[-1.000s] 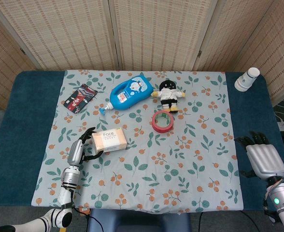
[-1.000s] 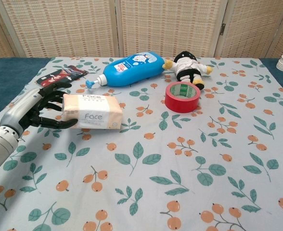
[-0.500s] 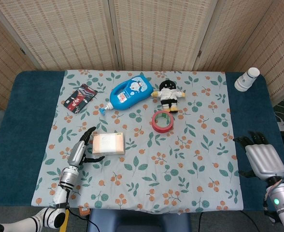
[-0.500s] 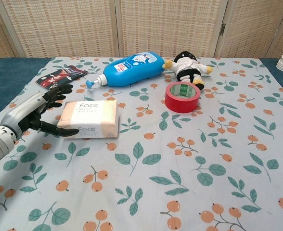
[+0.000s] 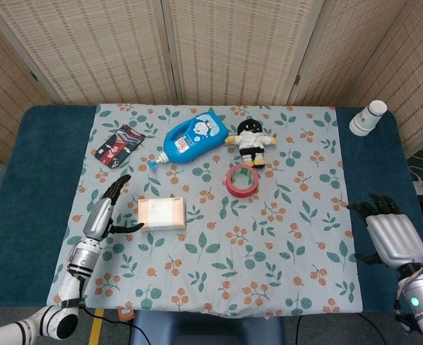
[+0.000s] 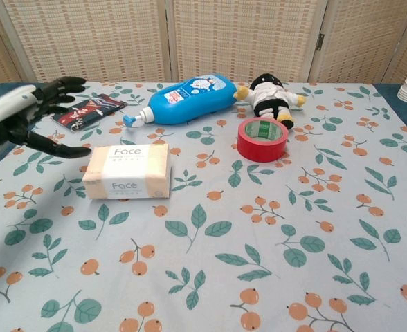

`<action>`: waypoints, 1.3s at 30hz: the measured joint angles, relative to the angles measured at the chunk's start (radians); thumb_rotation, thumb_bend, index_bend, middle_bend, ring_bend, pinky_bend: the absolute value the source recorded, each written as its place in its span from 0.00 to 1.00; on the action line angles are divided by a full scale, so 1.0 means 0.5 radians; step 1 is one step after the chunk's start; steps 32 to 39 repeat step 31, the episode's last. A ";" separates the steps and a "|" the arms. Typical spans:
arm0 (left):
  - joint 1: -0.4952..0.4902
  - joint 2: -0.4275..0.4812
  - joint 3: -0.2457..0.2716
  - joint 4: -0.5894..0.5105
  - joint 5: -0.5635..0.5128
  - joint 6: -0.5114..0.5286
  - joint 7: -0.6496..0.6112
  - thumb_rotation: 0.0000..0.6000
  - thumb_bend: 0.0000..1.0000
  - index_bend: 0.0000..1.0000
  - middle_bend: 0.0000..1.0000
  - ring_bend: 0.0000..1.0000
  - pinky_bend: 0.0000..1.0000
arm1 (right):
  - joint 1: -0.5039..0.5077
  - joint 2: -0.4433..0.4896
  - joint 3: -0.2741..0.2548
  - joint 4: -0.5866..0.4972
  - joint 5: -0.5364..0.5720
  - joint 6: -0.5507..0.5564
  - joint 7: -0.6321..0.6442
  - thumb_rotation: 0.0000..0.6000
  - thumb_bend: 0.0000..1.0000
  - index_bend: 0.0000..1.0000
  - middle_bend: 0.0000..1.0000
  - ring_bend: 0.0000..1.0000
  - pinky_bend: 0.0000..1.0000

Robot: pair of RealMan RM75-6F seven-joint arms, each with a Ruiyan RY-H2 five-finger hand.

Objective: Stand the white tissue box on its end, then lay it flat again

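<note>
White-and-peach tissue box (image 6: 127, 171) now lies flat on its broad face on the leaf-print cloth (image 6: 273, 235), long axis left-right, "Face" lettering readable on top and front; taking the red tape roll (image 6: 262, 140) as landmark, the box sits well to the roll's left and a little nearer the robot. Change over the last second: the box went from lying on its long side, with the left hand's fingers around its left end, to flat, and the left hand (image 6: 34, 117) has since let go and lifted up and away. It now hangs clear of the box's left end, fingers spread and apart, nothing in them; in the head view the same hand (image 5: 105, 213) shows just left of the box (image 5: 162, 213) with its thumb tip overlapping the box's left edge. Right hand (image 5: 391, 237) rests far on the other side of the tape roll, near the table's right front corner, fingers extended, holding nothing, no apparent shift between frames. Blue bottle (image 6: 186, 97) and plush doll (image 6: 269, 97) lie behind the roll, dark packet (image 6: 89, 111) well to its left rear; none disturbed. Judgement: box released in the lying-flat pose, so the final step of the task looks done; withdrawal of the left hand reads as wrap-up. No remaining contact to tip the box again.
</note>
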 measured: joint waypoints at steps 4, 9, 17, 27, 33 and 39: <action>0.004 0.231 -0.102 -0.163 -0.051 0.016 0.081 1.00 0.28 0.00 0.00 0.00 0.08 | -0.023 0.033 -0.001 -0.019 -0.060 0.014 0.048 1.00 0.05 0.20 0.18 0.00 0.00; 0.001 0.413 -0.153 -0.262 -0.123 0.018 0.378 1.00 0.39 0.02 0.08 0.02 0.12 | -0.055 0.076 -0.004 -0.041 -0.143 0.032 0.115 1.00 0.05 0.20 0.18 0.00 0.00; -0.015 0.958 0.000 -0.511 -0.050 -0.125 1.329 1.00 0.37 0.07 0.09 0.01 0.17 | -0.121 0.142 -0.010 -0.081 -0.305 0.084 0.213 1.00 0.05 0.20 0.18 0.00 0.00; 0.031 1.416 0.230 -1.084 -0.392 -0.195 2.200 1.00 0.23 0.00 0.02 0.00 0.12 | -0.174 0.173 -0.014 -0.085 -0.417 0.120 0.271 1.00 0.05 0.20 0.18 0.00 0.00; 0.025 1.422 0.261 -1.176 -0.547 -0.139 2.297 1.00 0.24 0.00 0.02 0.00 0.12 | -0.186 0.172 -0.013 -0.085 -0.429 0.124 0.268 1.00 0.05 0.20 0.18 0.00 0.00; 0.025 1.422 0.261 -1.176 -0.547 -0.139 2.297 1.00 0.24 0.00 0.02 0.00 0.12 | -0.186 0.172 -0.013 -0.085 -0.429 0.124 0.268 1.00 0.05 0.20 0.18 0.00 0.00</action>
